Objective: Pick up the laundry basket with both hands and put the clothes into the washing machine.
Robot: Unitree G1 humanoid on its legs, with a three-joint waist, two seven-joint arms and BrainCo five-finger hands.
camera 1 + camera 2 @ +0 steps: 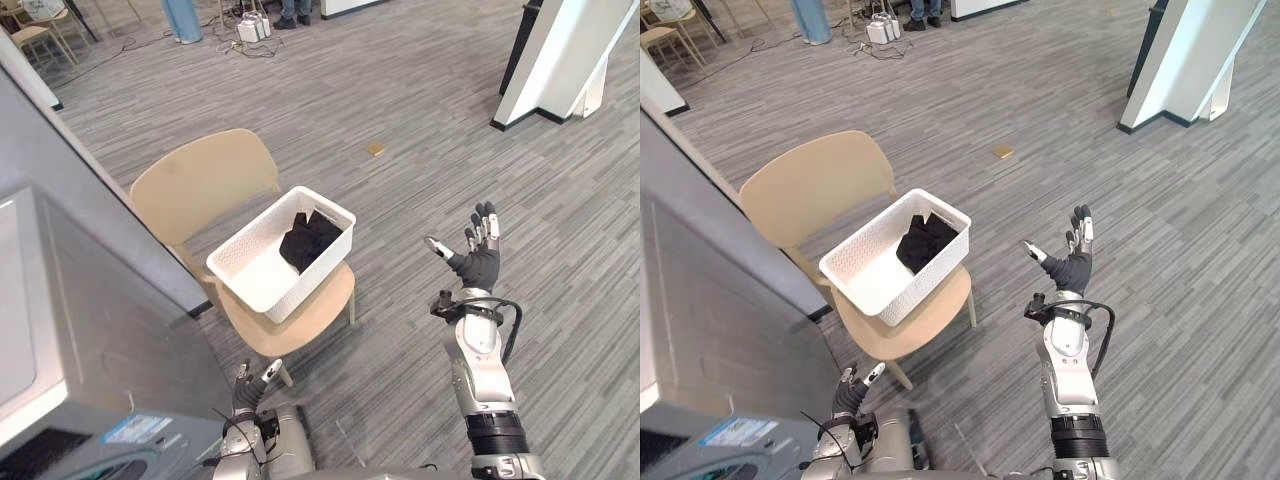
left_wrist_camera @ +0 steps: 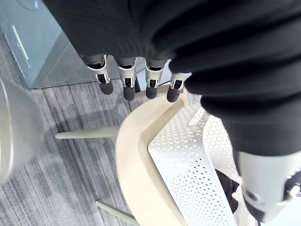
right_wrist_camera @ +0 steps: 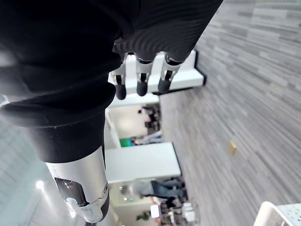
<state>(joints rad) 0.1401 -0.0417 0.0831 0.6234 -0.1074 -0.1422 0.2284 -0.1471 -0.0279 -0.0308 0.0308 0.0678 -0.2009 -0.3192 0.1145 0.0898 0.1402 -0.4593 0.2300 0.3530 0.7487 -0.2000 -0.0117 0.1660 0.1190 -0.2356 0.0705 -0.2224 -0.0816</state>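
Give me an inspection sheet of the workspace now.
Surface: beige chair holds the laundry basket, on grey floor.
Job's things: black clothes lie in the basket; washing machine at the robot's left.
Clutter: small tan piece on the floor beyond the chair.
Hands: left hand open, low by the chair's front; right hand open, raised, clear of the basket.
Cables: leads on the far floor.
Surroundings: a person's legs, white partition.
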